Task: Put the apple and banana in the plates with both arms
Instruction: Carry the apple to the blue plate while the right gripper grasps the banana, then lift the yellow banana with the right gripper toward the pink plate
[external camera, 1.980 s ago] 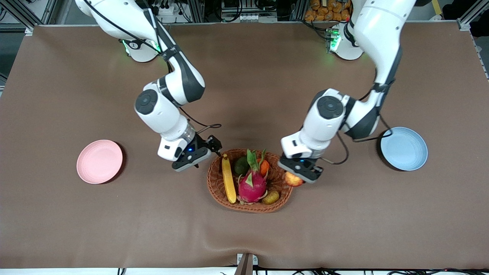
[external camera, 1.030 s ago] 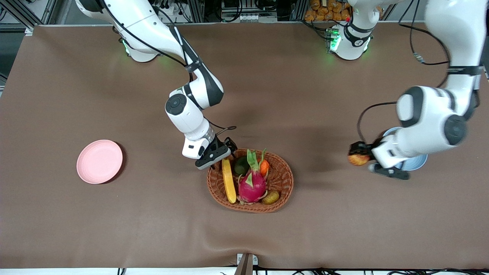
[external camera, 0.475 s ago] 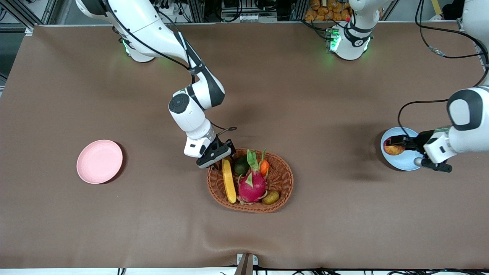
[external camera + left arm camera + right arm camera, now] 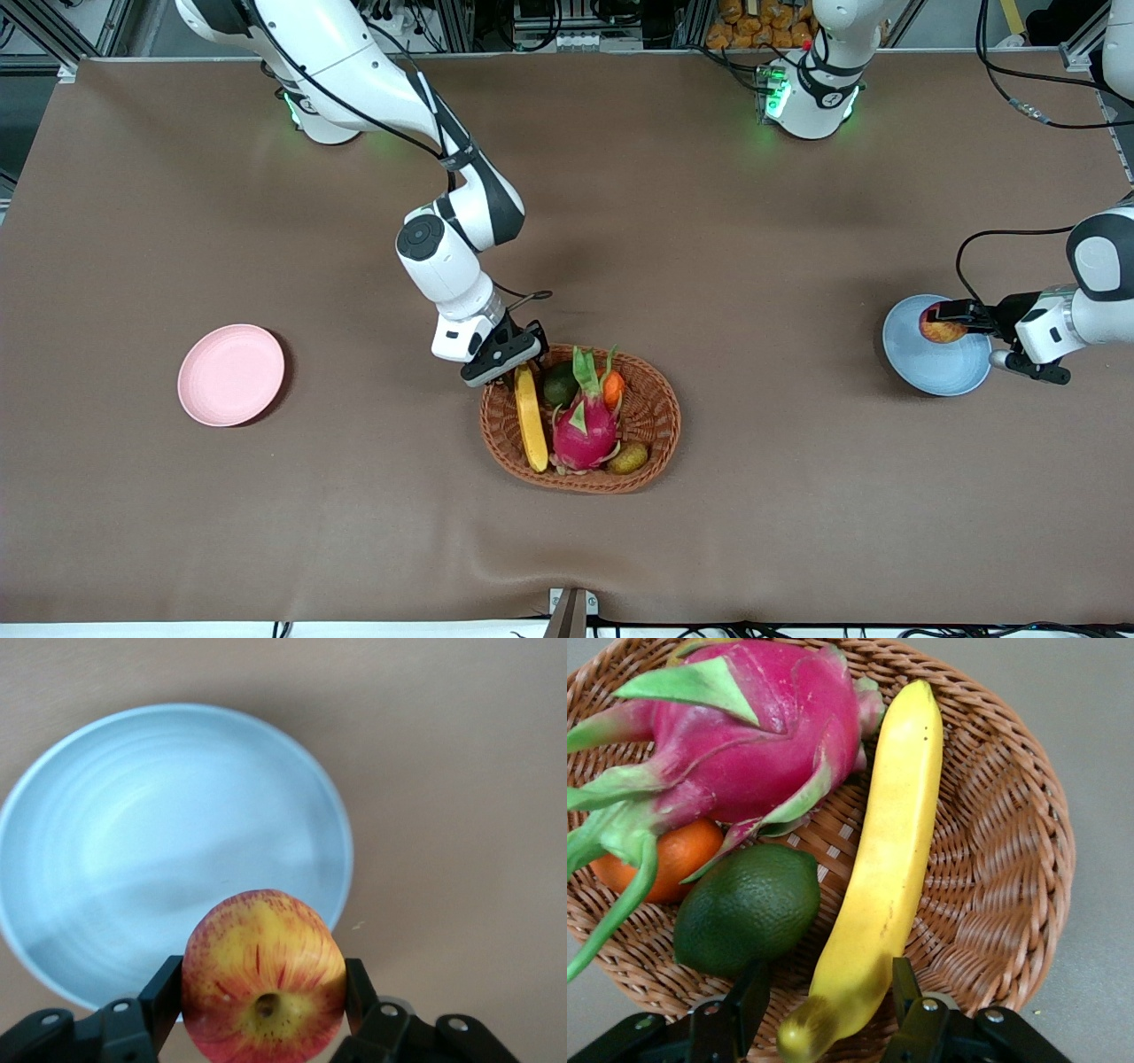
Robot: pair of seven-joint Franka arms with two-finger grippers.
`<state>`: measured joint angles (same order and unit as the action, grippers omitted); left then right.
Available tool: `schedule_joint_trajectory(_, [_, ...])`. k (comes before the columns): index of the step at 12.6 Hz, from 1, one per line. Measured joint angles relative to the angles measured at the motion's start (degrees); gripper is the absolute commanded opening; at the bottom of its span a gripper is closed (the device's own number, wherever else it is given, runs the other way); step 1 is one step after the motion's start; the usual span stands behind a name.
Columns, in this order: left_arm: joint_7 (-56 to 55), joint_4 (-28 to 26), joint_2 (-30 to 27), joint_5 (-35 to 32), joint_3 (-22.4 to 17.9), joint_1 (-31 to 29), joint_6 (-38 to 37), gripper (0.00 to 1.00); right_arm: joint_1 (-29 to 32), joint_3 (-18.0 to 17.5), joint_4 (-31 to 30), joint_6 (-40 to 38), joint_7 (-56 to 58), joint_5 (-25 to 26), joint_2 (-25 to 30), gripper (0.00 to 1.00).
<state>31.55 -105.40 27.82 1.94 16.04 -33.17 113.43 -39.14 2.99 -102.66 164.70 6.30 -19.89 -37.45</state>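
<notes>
The red-and-yellow apple point(image 4: 941, 332) point(image 4: 264, 979) hangs over the light blue plate point(image 4: 930, 370) point(image 4: 133, 842), with my left gripper point(image 4: 950, 321) point(image 4: 264, 992) shut on its sides. The yellow banana point(image 4: 531, 416) point(image 4: 895, 842) lies in the wicker basket point(image 4: 663, 416) point(image 4: 1010, 877). My right gripper point(image 4: 521, 361) point(image 4: 828, 1001) is down at the basket's rim nearest the robots. Its jaws straddle the banana's dark end: one finger point(image 4: 902, 988) touches it, and a gap shows at the other. The pink plate point(image 4: 230, 374) sits bare toward the right arm's end of the table.
The basket also holds a pink dragon fruit point(image 4: 585, 425) point(image 4: 753, 735), a dark green fruit point(image 4: 559, 384) point(image 4: 749, 908), a small orange fruit point(image 4: 613, 387) point(image 4: 651, 859) and a brownish oval fruit point(image 4: 628, 458). Brown cloth covers the table point(image 4: 354, 532).
My left arm has swung the apple from the basket to over the blue plate. My right gripper has edged closer to the basket and its jaws have narrowed around the banana's end.
</notes>
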Motion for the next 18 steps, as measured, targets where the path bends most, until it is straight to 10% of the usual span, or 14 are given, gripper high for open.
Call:
schedule_joint_trajectory(5, [2.4, 0.0, 3.3, -0.8, 0.0, -1.7, 3.3, 0.41, -0.1, 0.1, -0.8, 0.1, 0.0, 0.0, 0.0, 0.0])
schedule_joint_trajectory(12, [2.4, 0.0, 4.5, -0.8, 0.1, -1.7, 5.3, 0.54, 0.0, 0.8, -0.6, 0.8, 0.0, 0.0, 1.0, 0.0])
schedule_joint_trajectory(15, [2.4, 0.0, 5.2, -0.8, 0.1, -1.8, 5.6, 1.0, 1.2, 1.5, -0.5, -0.5, 0.0, 0.0, 4.2, 0.0])
schedule_joint_trajectory(18, [2.4, 0.0, 5.3, -0.8, 0.1, -1.8, 5.8, 1.0, 4.1, 1.7, -0.5, -4.2, 0.0, 0.0, 7.9, 0.0])
